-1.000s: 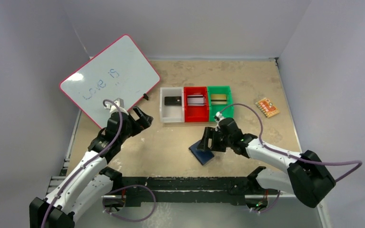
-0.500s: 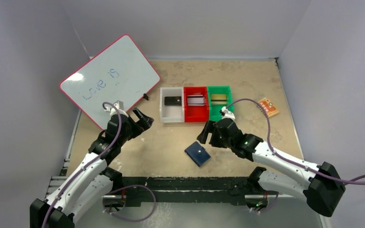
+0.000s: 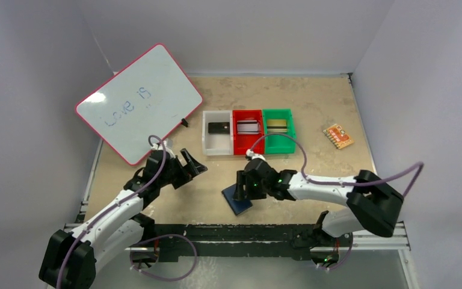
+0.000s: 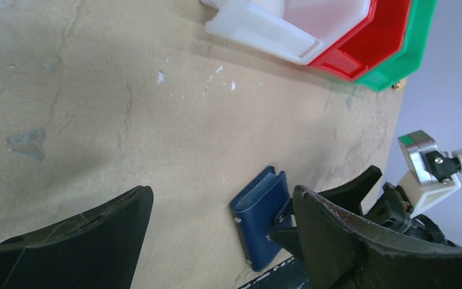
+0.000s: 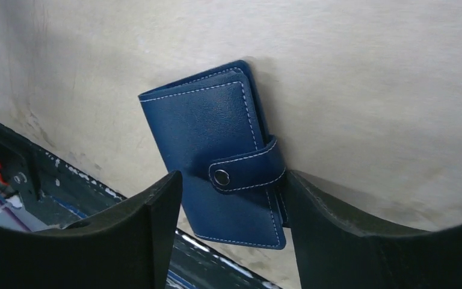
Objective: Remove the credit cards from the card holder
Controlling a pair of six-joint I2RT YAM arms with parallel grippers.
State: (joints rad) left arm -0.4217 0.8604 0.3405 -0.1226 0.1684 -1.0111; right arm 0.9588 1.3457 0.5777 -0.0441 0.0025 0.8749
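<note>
The fingers (image 5: 132,235) of the right gripper (image 5: 233,177) are closing on the snapped-shut navy card holder (image 5: 204,132), which lies flat near the table's (image 3: 313,102) front edge. The left gripper (image 4: 221,192) is wide open and empty.

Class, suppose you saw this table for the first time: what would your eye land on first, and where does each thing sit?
The pink-rimmed whiteboard with "Love is" written on it, at the far left, stands out most. Next comes the row of white, red and green bins at mid-table. Near the front edge, the right hand is closing on the navy card holder, which is snapped shut.
</note>
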